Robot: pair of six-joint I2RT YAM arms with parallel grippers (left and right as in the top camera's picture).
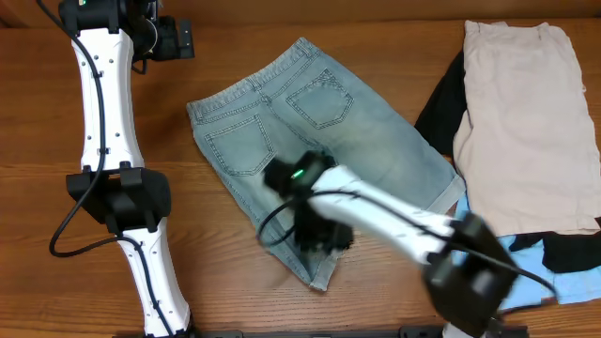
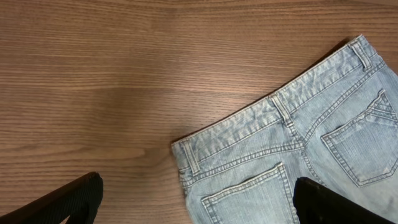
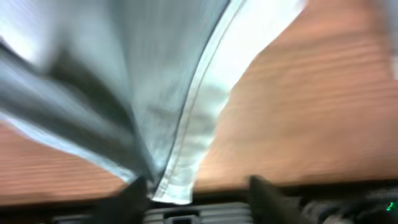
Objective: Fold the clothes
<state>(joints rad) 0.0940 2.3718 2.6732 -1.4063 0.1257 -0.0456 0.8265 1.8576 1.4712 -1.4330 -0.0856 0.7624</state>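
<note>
Nearest me, the right gripper [image 1: 317,235] sits low over the hem of the near leg of the denim shorts [image 1: 362,141]. Its view is blurred, but the jaws stand apart with the hem against one finger, not pinched. I'd say it is there to work that leg into a fold. The shorts lie flat mid-table, back pockets up, waistband pointing away to the left. Beyond them the left gripper [image 2: 198,186] hovers spread wide and empty above bare table just off the waistband, probably waiting its turn. Farther right, right up against the denim shorts, beige shorts [image 1: 526,122] rest on a black garment [image 1: 439,108], with a sky-blue garment [image 1: 519,246] peeking out below, likely a pile set aside. The table [image 1: 225,277] is brown wood grain. Nothing of the room shows.
</note>
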